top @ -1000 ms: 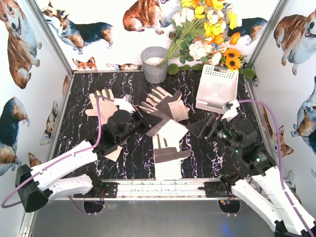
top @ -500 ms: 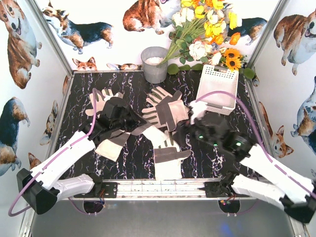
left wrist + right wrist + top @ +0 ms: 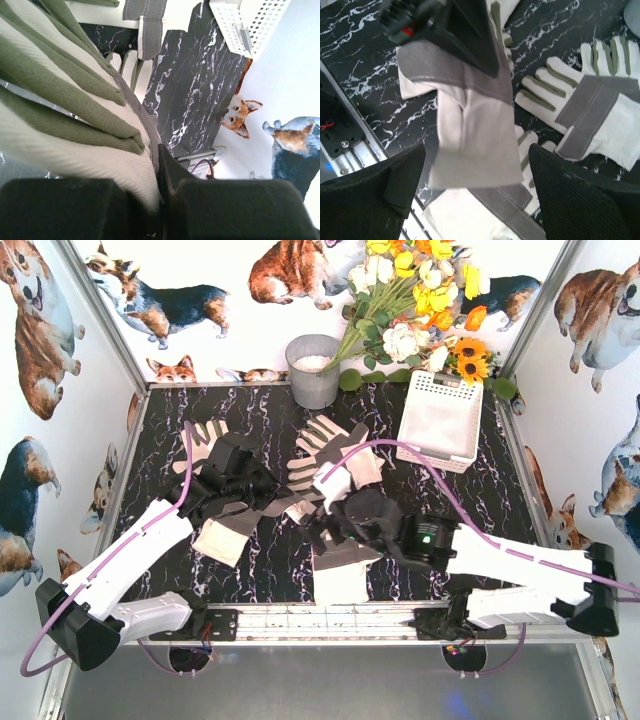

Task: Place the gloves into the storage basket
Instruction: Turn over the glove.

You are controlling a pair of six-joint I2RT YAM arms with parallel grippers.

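My left gripper [image 3: 262,490] [image 3: 159,175] is shut on a cream-and-grey glove [image 3: 290,508] [image 3: 75,100] [image 3: 475,135], held above the table left of centre. Its cuff hangs between the wide fingers of my open right gripper [image 3: 325,528] [image 3: 477,200], which does not touch it. Under them lies a second glove [image 3: 340,565] [image 3: 470,225] near the front edge. A third glove [image 3: 335,455] [image 3: 590,110] lies behind it, and another glove [image 3: 205,440] lies at the left, partly under my left arm. The white storage basket [image 3: 445,387] [image 3: 250,25] stands at the back right.
A grey metal bucket [image 3: 313,370] stands at the back centre, with a bunch of artificial flowers [image 3: 410,300] leaning beside it. Walls printed with corgis close in the black marble table [image 3: 160,480] on three sides. A metal rail [image 3: 330,615] runs along the front edge.
My right arm swung left from beside the basket to the table's centre and its jaws widened. My left gripper pulled the held glove leftward, away from the middle pile.
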